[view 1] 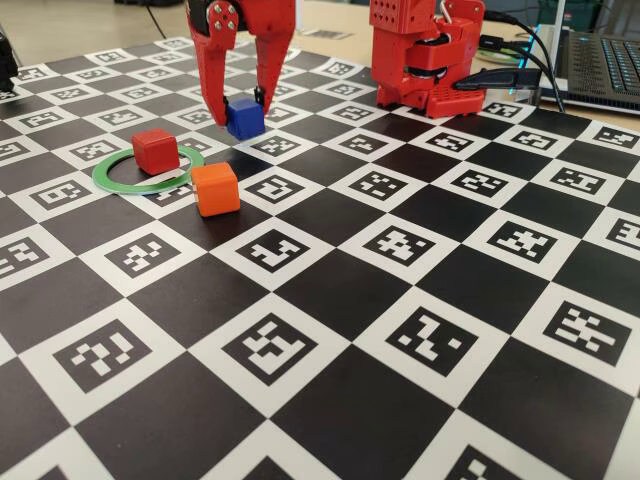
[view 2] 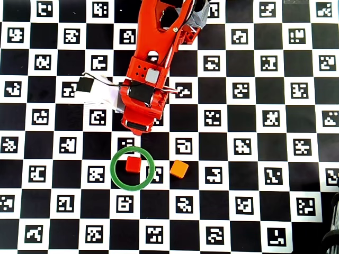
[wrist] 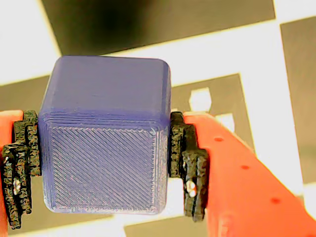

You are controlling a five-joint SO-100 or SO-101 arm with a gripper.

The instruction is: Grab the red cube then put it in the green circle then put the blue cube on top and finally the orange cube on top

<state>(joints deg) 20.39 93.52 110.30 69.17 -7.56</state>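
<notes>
While the blue cube (wrist: 106,136) is clamped between the gripper (view 1: 239,106) pads, the red cube (view 1: 155,150), off-centre in the ring (view 1: 120,184), could be nudged if the blue one is lowered misaligned.

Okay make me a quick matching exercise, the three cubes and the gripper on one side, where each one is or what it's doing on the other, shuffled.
Things:
1. red cube
2. blue cube
3. orange cube
4. gripper

States:
A. outside the green circle, on the board
B. shut on a cube
C. inside the green circle
D. held between the gripper's pads

Pairs: 1-C, 2-D, 3-A, 4-B
</notes>
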